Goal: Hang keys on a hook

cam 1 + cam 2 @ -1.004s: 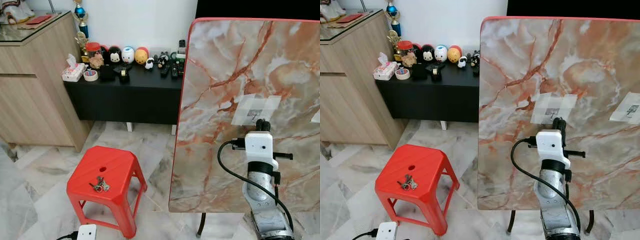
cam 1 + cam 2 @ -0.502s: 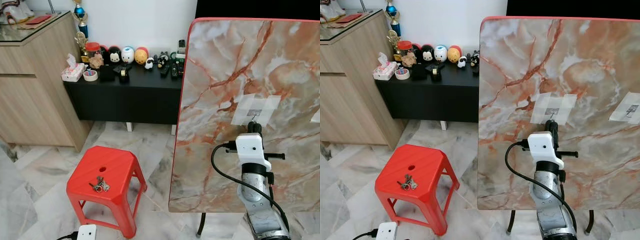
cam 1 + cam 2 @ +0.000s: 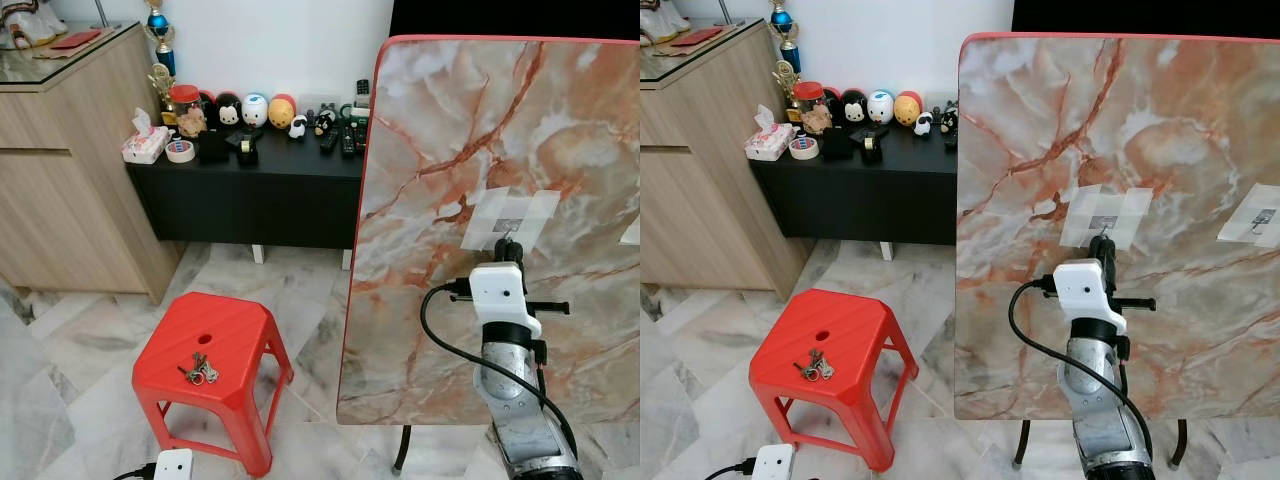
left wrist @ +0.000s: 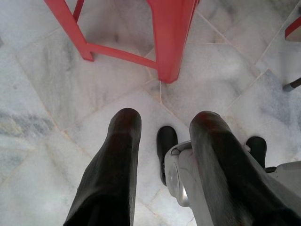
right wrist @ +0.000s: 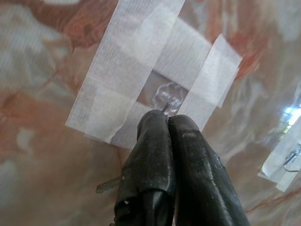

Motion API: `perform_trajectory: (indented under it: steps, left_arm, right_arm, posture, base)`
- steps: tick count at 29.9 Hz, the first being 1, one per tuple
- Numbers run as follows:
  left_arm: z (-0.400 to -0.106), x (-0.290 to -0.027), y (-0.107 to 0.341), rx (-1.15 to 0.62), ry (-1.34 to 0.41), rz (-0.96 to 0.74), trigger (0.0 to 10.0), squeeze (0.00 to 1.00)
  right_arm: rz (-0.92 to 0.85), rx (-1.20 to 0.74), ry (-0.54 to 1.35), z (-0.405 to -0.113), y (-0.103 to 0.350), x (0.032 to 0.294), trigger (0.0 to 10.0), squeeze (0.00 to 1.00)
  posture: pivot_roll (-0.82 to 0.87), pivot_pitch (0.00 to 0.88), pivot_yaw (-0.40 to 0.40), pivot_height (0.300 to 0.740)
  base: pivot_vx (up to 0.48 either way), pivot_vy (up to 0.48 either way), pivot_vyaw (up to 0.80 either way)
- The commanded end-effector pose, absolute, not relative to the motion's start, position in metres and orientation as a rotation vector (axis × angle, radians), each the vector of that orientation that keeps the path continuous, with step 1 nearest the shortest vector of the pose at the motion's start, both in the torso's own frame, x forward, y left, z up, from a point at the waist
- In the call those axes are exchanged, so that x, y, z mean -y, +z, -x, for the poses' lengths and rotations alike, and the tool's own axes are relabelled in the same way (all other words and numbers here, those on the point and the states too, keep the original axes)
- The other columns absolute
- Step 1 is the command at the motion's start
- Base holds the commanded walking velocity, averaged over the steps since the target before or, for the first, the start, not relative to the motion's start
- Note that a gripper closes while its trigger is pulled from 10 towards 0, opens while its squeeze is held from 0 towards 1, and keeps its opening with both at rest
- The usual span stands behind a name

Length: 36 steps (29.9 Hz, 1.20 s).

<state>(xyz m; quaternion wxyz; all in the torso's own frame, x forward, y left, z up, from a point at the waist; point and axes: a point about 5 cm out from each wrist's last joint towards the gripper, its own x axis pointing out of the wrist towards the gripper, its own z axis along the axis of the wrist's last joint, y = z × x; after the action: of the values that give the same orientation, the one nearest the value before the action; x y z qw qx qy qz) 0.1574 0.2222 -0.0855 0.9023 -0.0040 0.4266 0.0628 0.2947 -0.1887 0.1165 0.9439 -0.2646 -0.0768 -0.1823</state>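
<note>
Since a second ago our right gripper (image 5: 165,117) has barely moved at the taped hook, and now we see its two black fingers (image 5: 188,155) pressed together, tips right at the clear hook (image 5: 167,94) under the crossed white tape (image 5: 113,80). Something thin and metallic pokes out between the fingertips, and a small grey tab sticks out beside the fingers lower down, but we cannot tell what either is. From the head we see the right arm reaching up in front of the upright marble board (image 3: 450,130), its white wrist block (image 3: 497,288) just below the tape patch, a black cable looping off it. A second taped hook (image 3: 1262,215) sits further along the board toward our right. Over on our left, well apart from the board, the keys (image 3: 200,370) lie on top of the red stool (image 3: 240,335), near its centre hole, not yet hung. Our left gripper (image 4: 164,136) hangs low with its fingers (image 4: 115,165) spread apart and nothing between them, looking down past a red stool leg onto the marble floor (image 4: 47,94). Behind the stool, a black console (image 3: 250,190) carries a row of round toy figures (image 3: 255,108), a tissue box (image 3: 147,145) and remotes, with a wooden cabinet (image 3: 70,170) beside it.
</note>
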Motion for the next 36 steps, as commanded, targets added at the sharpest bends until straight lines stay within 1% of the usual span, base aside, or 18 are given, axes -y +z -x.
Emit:
perform_trajectory:
  steps: [1,14,15,16,21,24,25,26,31,33,35,36]
  left_arm:
    - [-0.153,-0.222,-0.088,-0.904,0.133,0.017,10.0,0.0]
    - [-0.153,-0.22,-0.088,-0.902,0.13,0.017,10.0,0.0]
    - [-0.153,-0.221,-0.088,-0.901,0.13,0.017,10.0,0.0]
    - [-0.153,-0.221,-0.088,-0.901,0.13,0.016,10.0,0.0]
    - [-0.154,-0.222,-0.087,-0.9,0.131,0.015,10.0,0.0]
    - [-0.154,-0.223,-0.087,-0.898,0.132,0.015,10.0,0.0]
    - [-0.154,-0.223,-0.087,-0.898,0.131,0.014,10.0,0.0]
    - [-0.154,-0.222,-0.087,-0.898,0.13,0.014,10.0,0.0]
    - [-0.154,-0.221,-0.087,-0.896,0.129,0.015,10.0,0.0]
    - [-0.154,-0.221,-0.087,-0.895,0.128,0.016,10.0,0.0]
    - [-0.154,-0.221,-0.087,-0.895,0.129,0.016,10.0,0.0]
    - [-0.154,-0.221,-0.087,-0.894,0.13,0.015,10.0,0.0]
  right_arm:
    - [0.538,0.139,-0.367,-0.298,0.116,0.19,10.0,0.0]
    - [0.522,0.143,-0.344,-0.297,0.115,0.188,10.0,0.0]
    - [0.518,0.14,-0.334,-0.297,0.114,0.186,10.0,0.78]
    - [0.516,0.138,-0.33,-0.298,0.114,0.186,10.0,1.0]
    - [0.488,0.142,-0.283,-0.298,0.113,0.18,10.0,1.0]
    - [0.429,0.175,-0.205,-0.298,0.115,0.17,10.0,1.0]
    - [0.414,0.179,-0.177,-0.298,0.115,0.167,10.0,0.75]
    - [0.392,0.191,-0.125,-0.297,0.116,0.16,10.0,0.0]
    - [0.359,0.2,-0.058,-0.291,0.114,0.153,10.0,0.0]
    - [0.328,0.171,-0.008,-0.284,0.107,0.153,10.0,0.0]
    - [0.315,0.142,-0.005,-0.281,0.103,0.156,10.0,0.0]
    - [0.285,0.073,-0.008,-0.277,0.091,0.161,10.0,0.0]
  posture:
    - [0.03,0.0,-0.046,0.74]
    - [0.03,0.0,-0.046,0.74]
    - [0.03,0.0,-0.046,0.74]
    - [0.03,0.0,-0.046,0.74]
    - [0.03,0.0,-0.046,0.74]
    - [0.03,0.0,-0.046,0.74]
    - [0.03,0.0,-0.046,0.74]
    - [0.03,0.0,-0.046,0.74]
    - [0.03,0.0,-0.046,0.74]
    - [0.03,0.0,-0.049,0.74]
    - [0.03,0.0,-0.049,0.74]
    - [0.03,0.0,-0.047,0.74]
  base:
    - [0.0,0.0,0.0]
    - [0.0,0.0,0.0]
    - [0.0,0.0,0.0]
    - [0.0,0.0,0.0]
    - [0.0,0.0,0.0]
    - [0.0,0.0,0.0]
    - [0.0,0.0,0.0]
    - [0.0,0.0,0.0]
    - [0.0,0.0,0.0]
    - [0.0,0.0,0.0]
    - [0.0,0.0,0.0]
    - [0.0,0.0,0.0]
